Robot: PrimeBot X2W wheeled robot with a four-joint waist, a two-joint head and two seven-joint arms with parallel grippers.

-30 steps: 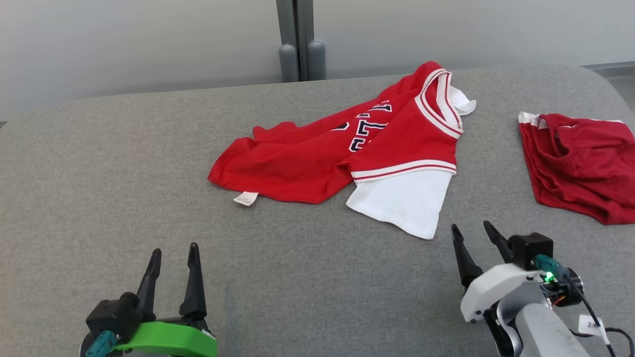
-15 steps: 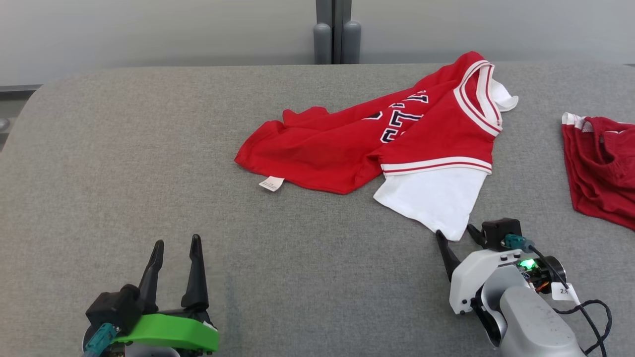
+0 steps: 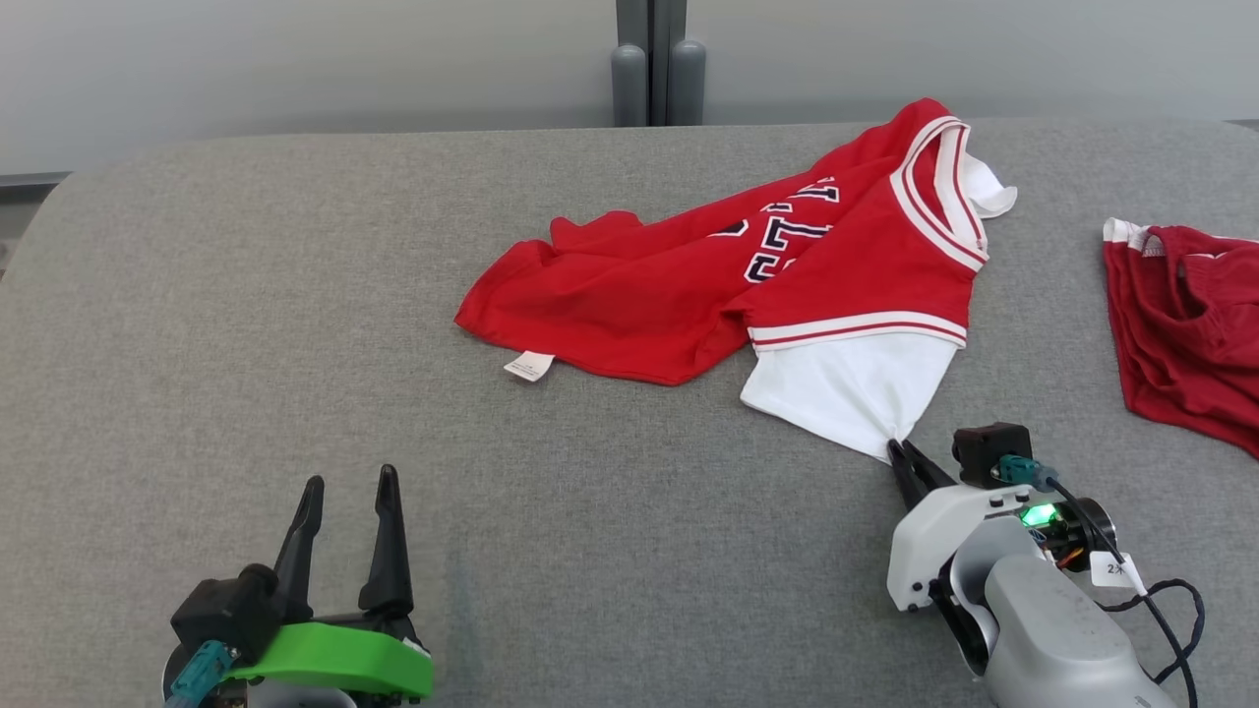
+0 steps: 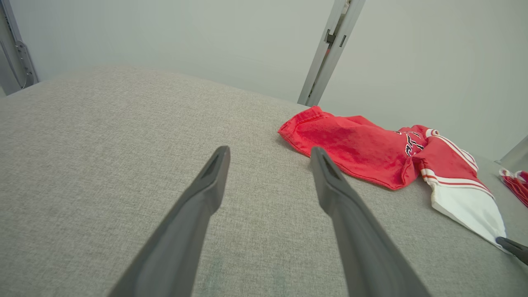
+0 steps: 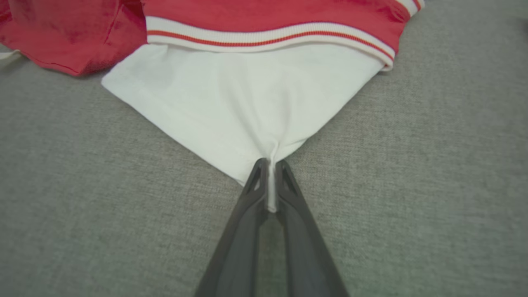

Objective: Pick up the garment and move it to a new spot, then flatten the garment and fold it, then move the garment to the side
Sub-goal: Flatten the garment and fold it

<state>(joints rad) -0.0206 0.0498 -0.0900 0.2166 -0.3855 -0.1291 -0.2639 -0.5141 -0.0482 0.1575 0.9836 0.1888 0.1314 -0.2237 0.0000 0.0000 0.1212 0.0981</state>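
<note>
One end effector [image 5: 270, 164] tight on garment [image 5: 243, 99] corner.

Soft, even light fell from above and lit everything brightly, so the shirt [image 3: 689, 305] threw only a thin dark shadow along its near edge onto the grey fabric surface [image 3: 246, 295]. The head view was sharp all over, while both wrist views bowed straight lines toward their edges. The fingers [image 4: 194, 218] of the left gripper [image 4: 269, 152] turned soft and blurred close to the lens, and a small green lamp [image 3: 1035, 514] glowed on the pale arm [image 3: 1043, 629].
</note>
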